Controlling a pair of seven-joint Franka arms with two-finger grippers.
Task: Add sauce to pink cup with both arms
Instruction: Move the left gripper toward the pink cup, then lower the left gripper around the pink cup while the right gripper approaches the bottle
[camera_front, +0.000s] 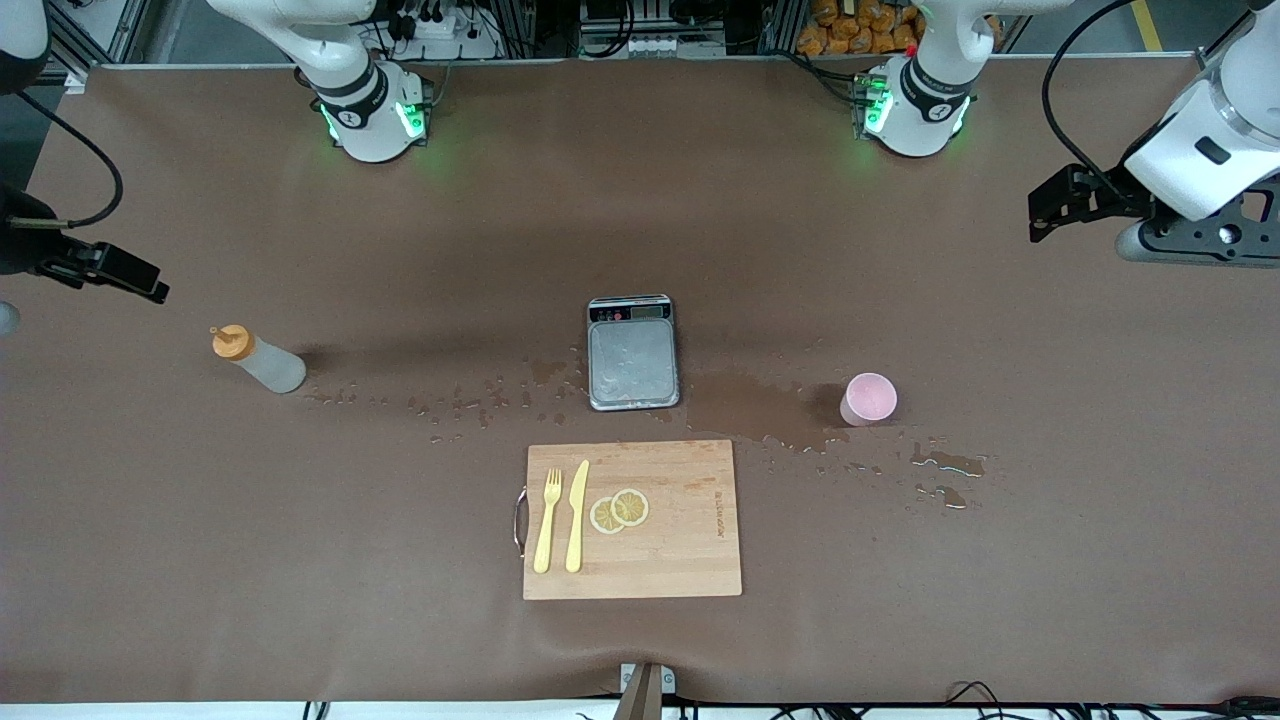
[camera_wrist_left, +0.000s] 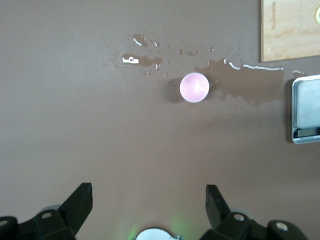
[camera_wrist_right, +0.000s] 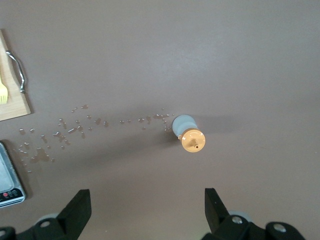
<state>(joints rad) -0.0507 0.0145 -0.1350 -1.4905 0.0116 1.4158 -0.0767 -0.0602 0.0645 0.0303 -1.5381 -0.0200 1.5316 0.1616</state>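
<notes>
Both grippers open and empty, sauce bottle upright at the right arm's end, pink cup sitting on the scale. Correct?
Not quite. The pink cup is not on the scale; it stands on the table beside it, toward the left arm's end, as the front view shows. The rest holds: the sauce bottle stands upright, and the left gripper and right gripper are open and empty.

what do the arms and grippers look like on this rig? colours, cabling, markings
Two white jointed arms with black bands and green lights on their bases. Black cables loop to each wrist. The left gripper and right gripper have black angular two-finger jaws on black mounts with silver screws. The left arm's wrist is white with a small dark marking.
</notes>
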